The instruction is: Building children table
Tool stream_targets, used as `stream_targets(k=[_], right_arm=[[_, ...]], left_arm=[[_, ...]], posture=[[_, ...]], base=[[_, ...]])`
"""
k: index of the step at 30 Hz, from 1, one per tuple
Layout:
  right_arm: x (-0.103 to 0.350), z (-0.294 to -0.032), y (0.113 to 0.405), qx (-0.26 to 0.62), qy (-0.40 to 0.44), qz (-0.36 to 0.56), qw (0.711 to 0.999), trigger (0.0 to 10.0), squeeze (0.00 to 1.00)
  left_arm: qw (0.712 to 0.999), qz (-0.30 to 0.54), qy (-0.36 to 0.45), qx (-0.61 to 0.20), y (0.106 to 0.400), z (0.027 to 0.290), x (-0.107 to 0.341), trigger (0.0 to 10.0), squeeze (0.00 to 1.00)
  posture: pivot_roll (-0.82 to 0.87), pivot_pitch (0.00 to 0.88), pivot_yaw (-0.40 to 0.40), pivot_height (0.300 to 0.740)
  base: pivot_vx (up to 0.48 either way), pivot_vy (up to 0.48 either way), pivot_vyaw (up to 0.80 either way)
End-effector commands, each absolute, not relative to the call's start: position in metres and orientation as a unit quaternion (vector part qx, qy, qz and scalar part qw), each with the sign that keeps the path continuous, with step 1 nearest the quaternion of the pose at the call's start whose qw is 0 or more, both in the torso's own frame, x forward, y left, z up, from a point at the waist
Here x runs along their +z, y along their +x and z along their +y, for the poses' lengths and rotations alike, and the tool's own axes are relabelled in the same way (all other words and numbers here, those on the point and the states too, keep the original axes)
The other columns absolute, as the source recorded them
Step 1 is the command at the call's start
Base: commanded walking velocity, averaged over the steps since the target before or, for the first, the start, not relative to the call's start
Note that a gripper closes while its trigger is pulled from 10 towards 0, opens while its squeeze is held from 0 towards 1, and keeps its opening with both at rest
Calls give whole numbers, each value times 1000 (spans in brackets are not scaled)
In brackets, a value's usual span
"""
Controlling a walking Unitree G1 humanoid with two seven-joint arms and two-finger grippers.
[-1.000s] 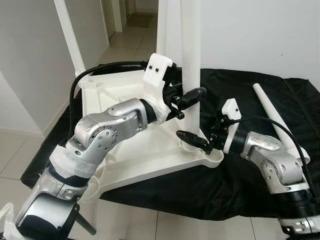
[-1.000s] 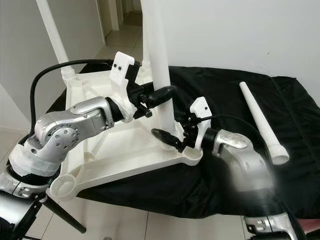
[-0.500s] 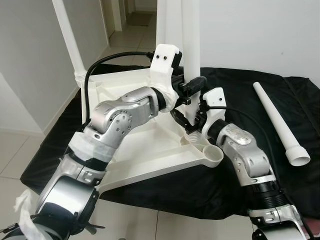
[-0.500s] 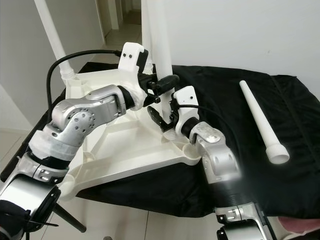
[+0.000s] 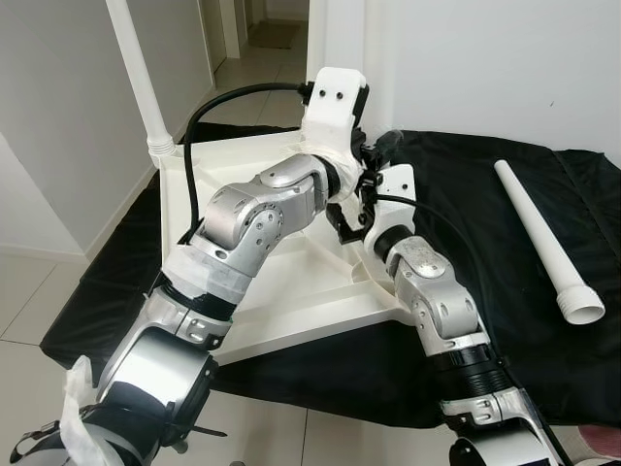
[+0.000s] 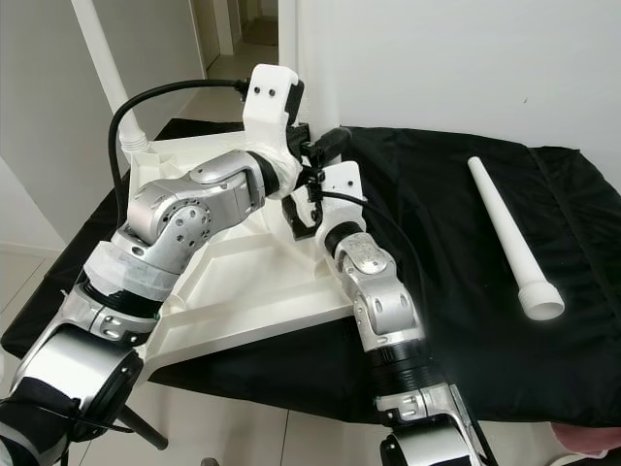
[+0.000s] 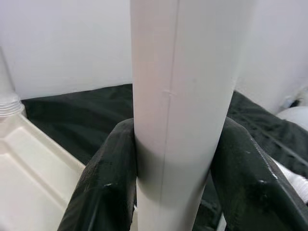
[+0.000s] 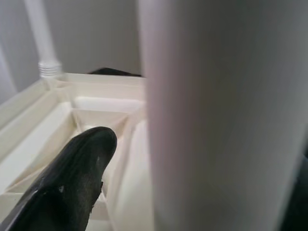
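The white table top lies upside down on a black cloth. One white leg stands upright in its far left corner. Near the right corner a second upright leg is held by my left gripper, whose two black fingers are shut around it. My right gripper sits lower on the same leg, close to its base. One of its fingers stands apart from the leg; the other is hidden behind it. A third leg lies loose on the cloth at the right.
The black cloth covers a low surface, and its front edge drops to the tiled floor. A white wall stands close behind. A doorway opens at the back left.
My right gripper has swung in from the table's near right corner to the base of the leg. My left gripper has moved a little forward and stays shut on the leg.
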State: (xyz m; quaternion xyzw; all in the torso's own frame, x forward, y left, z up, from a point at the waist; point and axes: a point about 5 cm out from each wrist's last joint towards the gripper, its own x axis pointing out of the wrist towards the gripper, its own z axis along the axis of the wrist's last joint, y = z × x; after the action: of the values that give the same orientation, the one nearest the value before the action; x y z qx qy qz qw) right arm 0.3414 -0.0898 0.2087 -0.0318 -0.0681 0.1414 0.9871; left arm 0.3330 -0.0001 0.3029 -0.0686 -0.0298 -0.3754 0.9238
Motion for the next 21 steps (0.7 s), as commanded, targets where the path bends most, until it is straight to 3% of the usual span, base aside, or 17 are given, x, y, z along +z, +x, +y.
stream_targets(k=[1, 13, 14, 19, 20, 21], right_arm=[[209, -85, 343, 127, -41, -67, 989, 10000, 0], [213, -88, 347, 80, -66, -71, 992, 10000, 0], [214, -91, 347, 75, -74, -74, 992, 9490, 0], [217, -95, 348, 65, -88, -81, 991, 9020, 0], [217, -95, 348, 64, -90, -82, 990, 5176, 0], [218, -95, 348, 64, -92, -83, 990, 4392, 0]], left_arm=[[921, -47, -58, -383, 329, -7, 310, 10000, 0], [922, -55, -49, -381, 330, -14, 309, 10000, 0], [922, -56, -47, -381, 330, -15, 309, 10000, 0], [922, -57, -45, -381, 329, -16, 309, 10000, 0], [922, -57, -45, -381, 329, -16, 309, 10000, 0], [922, -57, -44, -381, 329, -16, 309, 10000, 0]], posture=[[-62, 20, 41, 740], [-73, 21, 42, 740], [-73, 20, 41, 740], [-76, 21, 41, 740], [-76, 20, 40, 740], [-75, 21, 40, 740]], base=[[0, 0, 0], [0, 0, 0], [0, 0, 0], [0, 0, 0], [0, 0, 0], [0, 0, 0]])
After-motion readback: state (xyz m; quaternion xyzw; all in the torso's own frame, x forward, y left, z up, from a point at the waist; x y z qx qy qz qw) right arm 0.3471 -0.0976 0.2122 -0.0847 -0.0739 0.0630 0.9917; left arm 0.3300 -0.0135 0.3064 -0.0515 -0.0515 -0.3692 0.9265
